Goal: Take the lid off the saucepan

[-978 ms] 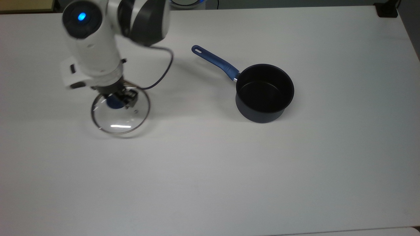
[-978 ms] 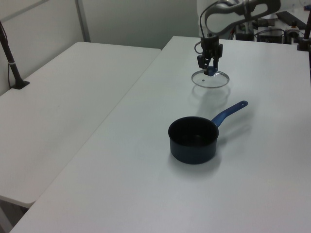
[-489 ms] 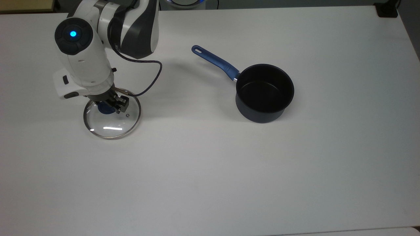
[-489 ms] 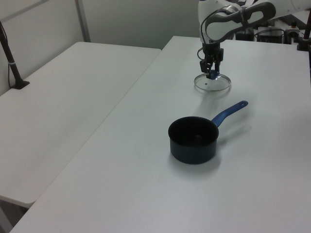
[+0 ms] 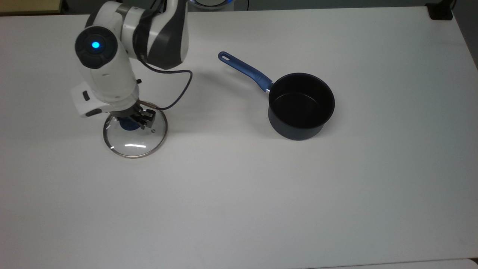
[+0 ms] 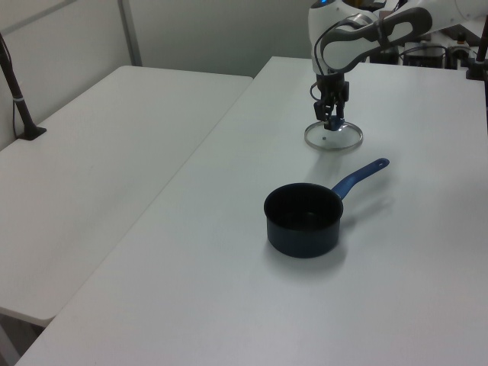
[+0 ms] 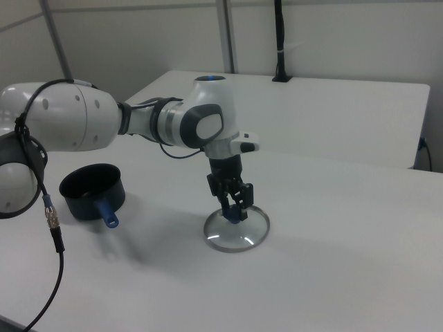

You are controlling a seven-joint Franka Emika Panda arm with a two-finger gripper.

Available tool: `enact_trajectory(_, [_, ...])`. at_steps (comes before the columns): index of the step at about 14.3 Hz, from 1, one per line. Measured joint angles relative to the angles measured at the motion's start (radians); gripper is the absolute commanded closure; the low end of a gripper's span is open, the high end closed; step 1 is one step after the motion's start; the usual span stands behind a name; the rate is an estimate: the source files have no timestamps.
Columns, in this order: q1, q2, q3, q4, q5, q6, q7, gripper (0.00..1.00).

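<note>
Glass lid [image 5: 135,135] lies flat on the white bench [image 5: 261,194] at the top view's left, well apart from the uncovered saucepan [image 5: 301,106] right of centre. The pincer [image 5: 133,120] is closed on the lid's blue knob [image 5: 128,125], pointing downward.

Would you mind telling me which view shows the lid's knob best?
The right view: the blue knob stands in side profile between the gripper's fingers. The top view has the knob half under the arm; the left view renders it far away.
</note>
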Motion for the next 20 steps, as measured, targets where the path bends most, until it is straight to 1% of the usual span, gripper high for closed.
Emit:
enact_trajectory(1, [0.009, 0.0, 0.0, -0.001, -0.002, 0.0, 0.0, 0.24])
enact_trajectory(2, [0.017, 0.0, 0.0, -0.001, -0.003, -0.001, 0.0, 0.11])
enact_trajectory(3, [0.022, 0.0, 0.001, -0.001, -0.003, -0.001, 0.0, 0.03])
enact_trajectory(4, [0.025, 0.0, 0.002, -0.005, -0.003, -0.001, 0.0, 0.0])
enact_trajectory(9, [0.028, -0.005, 0.002, -0.008, 0.0, -0.004, 0.0, 0.0])
enact_trajectory(12, [0.038, -0.039, 0.005, 0.008, 0.006, -0.025, 0.031, 0.0])
enact_trajectory(13, [0.053, -0.066, 0.005, 0.019, 0.006, -0.06, 0.057, 0.0])
enact_trajectory(14, [0.083, -0.118, 0.007, 0.034, 0.006, -0.13, 0.086, 0.0])
enact_trajectory(17, [0.142, -0.24, 0.009, 0.04, 0.007, -0.279, 0.105, 0.0])
enact_trajectory(20, [0.174, -0.334, 0.011, 0.037, 0.007, -0.383, 0.097, 0.0])
